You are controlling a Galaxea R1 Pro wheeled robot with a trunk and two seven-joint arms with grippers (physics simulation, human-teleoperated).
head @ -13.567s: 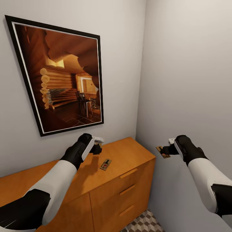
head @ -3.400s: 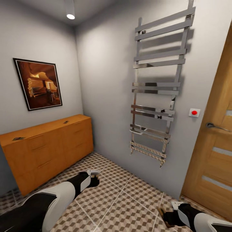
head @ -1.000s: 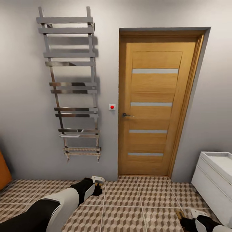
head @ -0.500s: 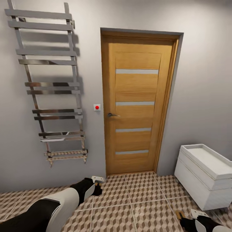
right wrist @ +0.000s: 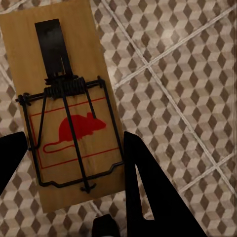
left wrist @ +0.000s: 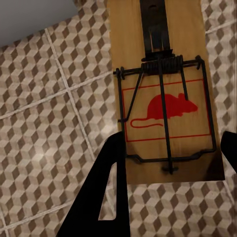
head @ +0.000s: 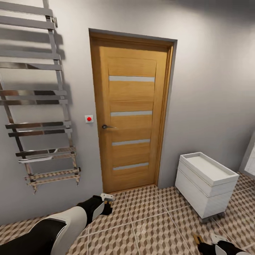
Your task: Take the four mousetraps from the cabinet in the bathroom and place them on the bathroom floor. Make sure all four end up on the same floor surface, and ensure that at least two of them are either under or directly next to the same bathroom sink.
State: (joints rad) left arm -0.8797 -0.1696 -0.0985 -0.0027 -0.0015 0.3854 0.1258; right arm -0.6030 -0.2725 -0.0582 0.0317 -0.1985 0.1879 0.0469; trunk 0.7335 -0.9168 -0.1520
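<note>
In the left wrist view a brown wooden mousetrap (left wrist: 163, 89) with a red mouse print and dark wire sits between black fingers (left wrist: 106, 197), and my left gripper (left wrist: 173, 143) is shut on it. Another mousetrap (right wrist: 64, 123) is held the same way, my right gripper (right wrist: 74, 148) shut on it. From the head view, the left gripper (head: 106, 202) hangs low over the cube-patterned bathroom floor (head: 156, 226). The right gripper (head: 205, 245) is at the bottom edge with its trap's end (head: 197, 239) showing. A white drawer unit stands at the right. The orange cabinet is out of view.
A closed wooden door (head: 131, 117) with a lever handle fills the wall ahead, with a red button switch (head: 89, 118) beside it. A chrome towel rail (head: 35, 102) hangs on the wall at the left. Tiled floor stretches between me and the drawer unit.
The camera has swung to the right: the door and towel rail slid left in the picture and the white drawer unit came further into view. Both grippers keep their traps and their low poses.
</note>
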